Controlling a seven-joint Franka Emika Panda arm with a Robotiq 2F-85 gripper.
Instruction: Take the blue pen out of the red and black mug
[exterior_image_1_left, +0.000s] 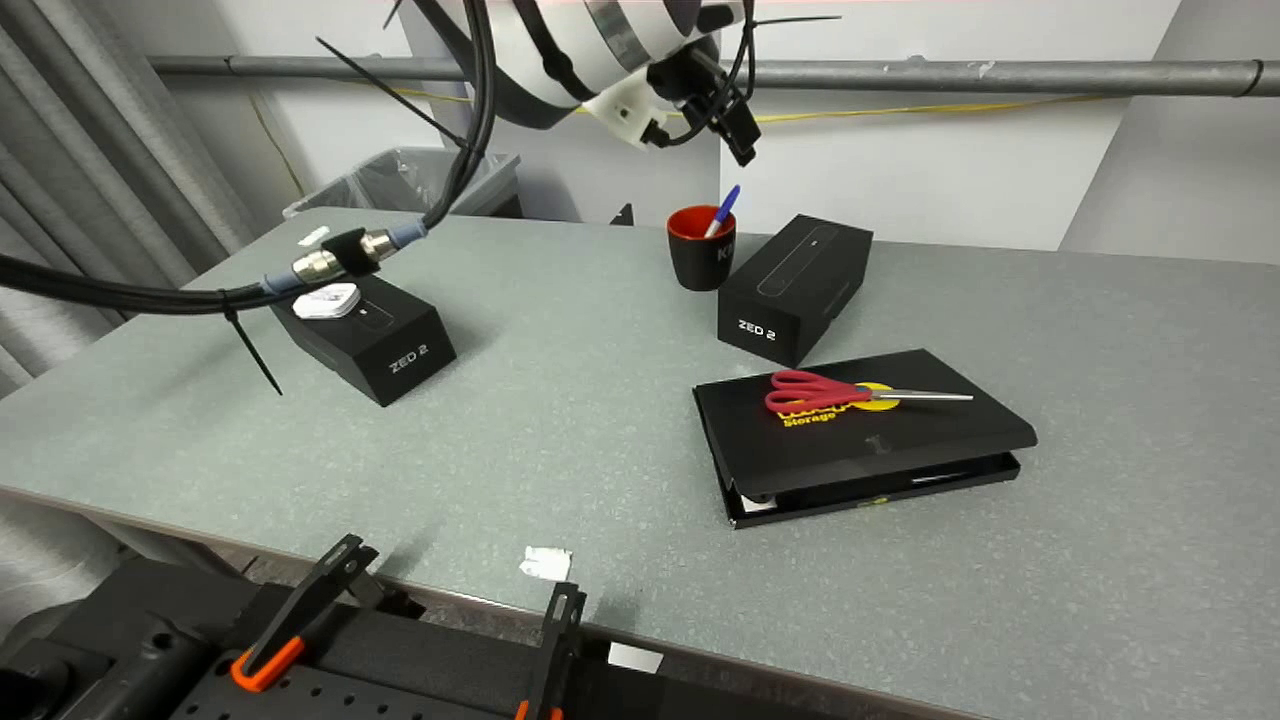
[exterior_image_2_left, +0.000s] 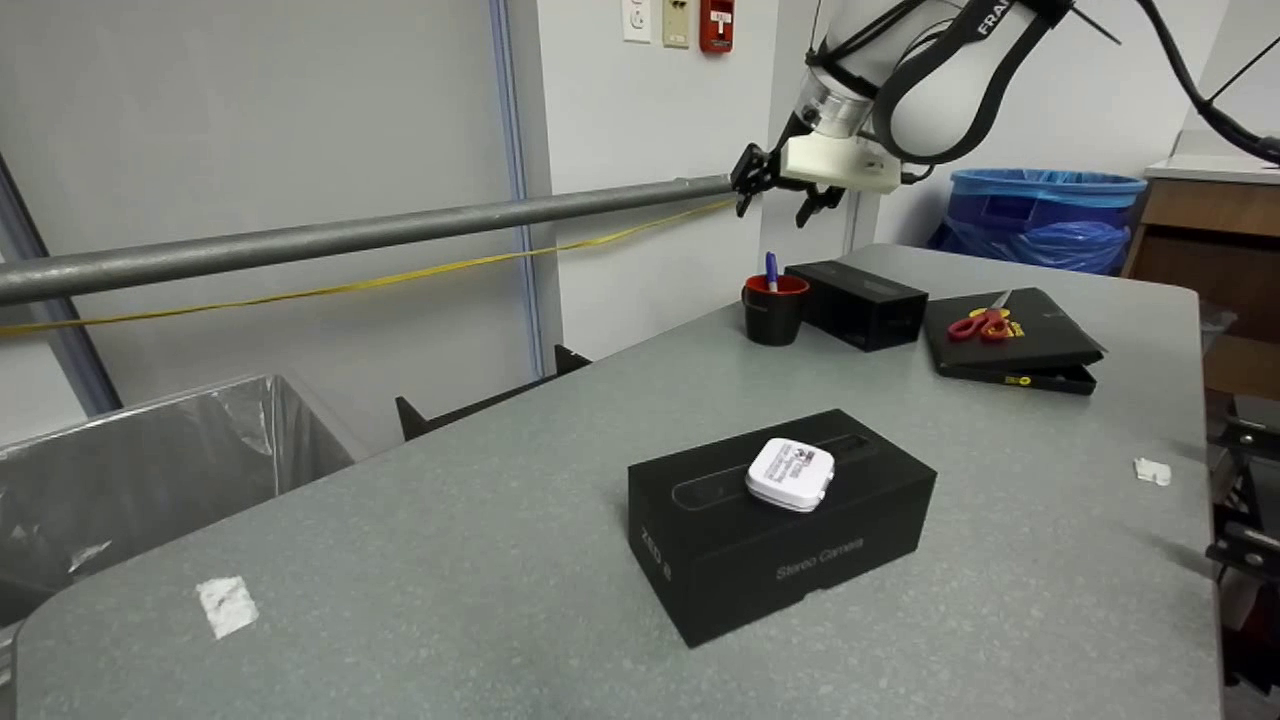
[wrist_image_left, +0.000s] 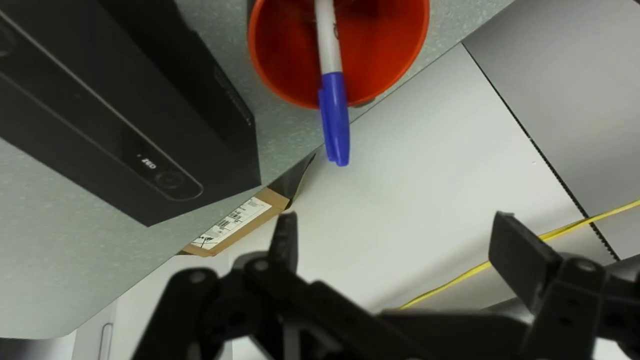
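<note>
A black mug with a red inside (exterior_image_1_left: 698, 265) stands upright near the table's far edge; it also shows in an exterior view (exterior_image_2_left: 772, 322) and at the top of the wrist view (wrist_image_left: 385, 45). A pen with a white barrel and blue cap (wrist_image_left: 335, 117) leans in the mug, cap up and past the rim; it shows in both exterior views (exterior_image_1_left: 727, 205) (exterior_image_2_left: 771, 268). My gripper (wrist_image_left: 395, 217) is open and empty. In an exterior view the gripper (exterior_image_2_left: 775, 212) is above the mug, apart from the pen. The pen's lower end is hidden inside the mug.
A black ZED 2 box (exterior_image_1_left: 800, 275) stands close beside the mug. A black storage case (exterior_image_1_left: 880, 445) with red scissors (exterior_image_1_left: 815, 392) on it lies nearer the front. Another black box (exterior_image_2_left: 720, 550) carries a white case (exterior_image_2_left: 790, 475). A grey pipe (exterior_image_1_left: 1000, 77) runs along the wall.
</note>
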